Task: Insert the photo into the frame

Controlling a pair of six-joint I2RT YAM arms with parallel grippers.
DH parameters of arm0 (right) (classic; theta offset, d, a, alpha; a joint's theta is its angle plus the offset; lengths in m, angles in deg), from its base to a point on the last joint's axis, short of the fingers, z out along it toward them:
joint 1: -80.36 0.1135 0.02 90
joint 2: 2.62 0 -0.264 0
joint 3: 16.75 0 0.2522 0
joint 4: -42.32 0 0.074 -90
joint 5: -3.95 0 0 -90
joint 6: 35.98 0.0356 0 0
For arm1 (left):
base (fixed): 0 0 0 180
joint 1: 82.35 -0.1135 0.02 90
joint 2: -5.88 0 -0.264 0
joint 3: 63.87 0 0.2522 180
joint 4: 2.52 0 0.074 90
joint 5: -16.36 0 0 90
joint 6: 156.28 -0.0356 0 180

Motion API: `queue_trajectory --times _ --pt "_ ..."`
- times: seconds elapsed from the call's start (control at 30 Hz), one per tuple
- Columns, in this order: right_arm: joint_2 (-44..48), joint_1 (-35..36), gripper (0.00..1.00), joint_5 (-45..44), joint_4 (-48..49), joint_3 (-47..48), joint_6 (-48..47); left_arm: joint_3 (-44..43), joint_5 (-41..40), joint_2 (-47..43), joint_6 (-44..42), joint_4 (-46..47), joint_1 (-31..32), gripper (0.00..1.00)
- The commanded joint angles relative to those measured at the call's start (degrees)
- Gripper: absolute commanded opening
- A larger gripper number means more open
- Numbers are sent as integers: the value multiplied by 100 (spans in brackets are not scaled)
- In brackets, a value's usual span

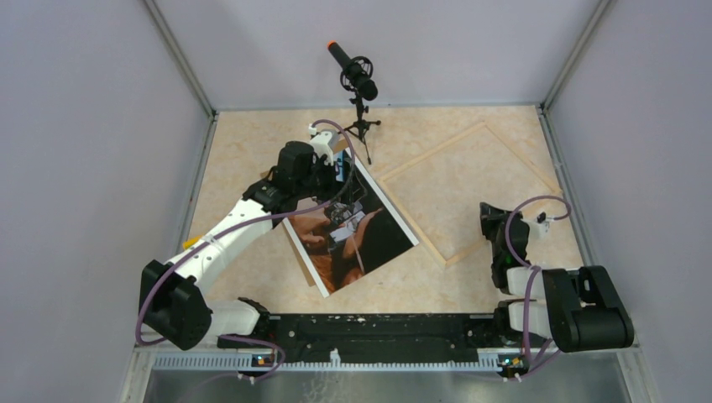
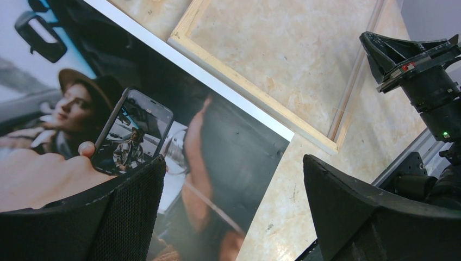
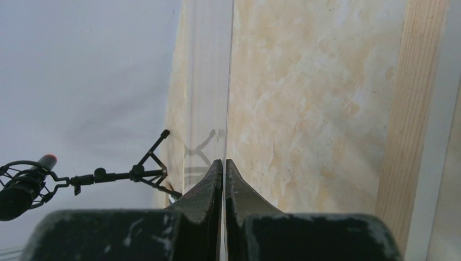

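The photo lies picture side up on the table, left of centre, and covers about the left half of the left wrist view. The frame, a pale wood border, lies flat to its right, and its near corner sits close to the photo's edge. My left gripper hangs open above the photo's far part, with nothing between its fingers. My right gripper is at the frame's near right side, shut on a thin clear pane seen edge-on and standing upright.
A black microphone on a small tripod stands at the back centre and shows again in the right wrist view. A brown board edge peeks out under the photo's left side. Grey walls close in the table on three sides.
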Motion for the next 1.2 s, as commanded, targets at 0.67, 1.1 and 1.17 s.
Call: queue_trajectory --times 0.67,1.1,1.17 --pt "-16 261 0 -305 267 -234 18 44 129 -90 36 304 -15 99" --pt "-334 263 0 -357 514 -241 108 53 129 -78 45 313 -12 98" --pt "-409 266 0 -335 614 -276 108 53 133 -65 45 315 -13 99"
